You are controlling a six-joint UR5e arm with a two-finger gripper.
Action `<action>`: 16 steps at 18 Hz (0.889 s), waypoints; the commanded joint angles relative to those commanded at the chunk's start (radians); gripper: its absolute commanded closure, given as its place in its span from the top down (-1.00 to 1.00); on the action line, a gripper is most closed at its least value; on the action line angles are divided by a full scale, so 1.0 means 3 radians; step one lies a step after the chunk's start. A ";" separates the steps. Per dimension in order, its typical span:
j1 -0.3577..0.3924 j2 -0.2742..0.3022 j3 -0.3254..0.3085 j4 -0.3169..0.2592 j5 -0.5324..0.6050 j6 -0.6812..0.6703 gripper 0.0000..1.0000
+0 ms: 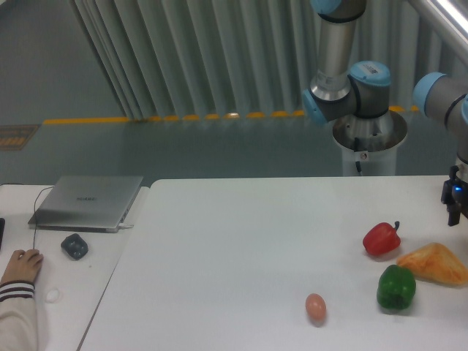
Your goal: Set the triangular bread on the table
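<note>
The triangular bread (436, 264), a golden-orange wedge, lies flat on the white table (241, 256) near its right edge, just right of the peppers. The gripper (454, 208) is at the far right edge of the view, above and slightly behind the bread and apart from it. Only its dark body with a blue light shows; the frame edge cuts off the fingers, so their state is hidden. Nothing shows in it.
A red bell pepper (382, 238) and a green bell pepper (396, 287) sit left of the bread. A small tan egg (315, 306) lies toward the front. On the smaller left desk are a grey laptop (88, 202), a dark mouse (74, 246) and a person's hand (22, 265).
</note>
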 joint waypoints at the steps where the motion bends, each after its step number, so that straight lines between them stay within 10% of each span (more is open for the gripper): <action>1: 0.0005 -0.0005 0.0005 0.0005 0.0000 0.0076 1.00; 16: 0.0440 -0.0271 0.0297 -0.0271 -0.0388 0.1008 1.00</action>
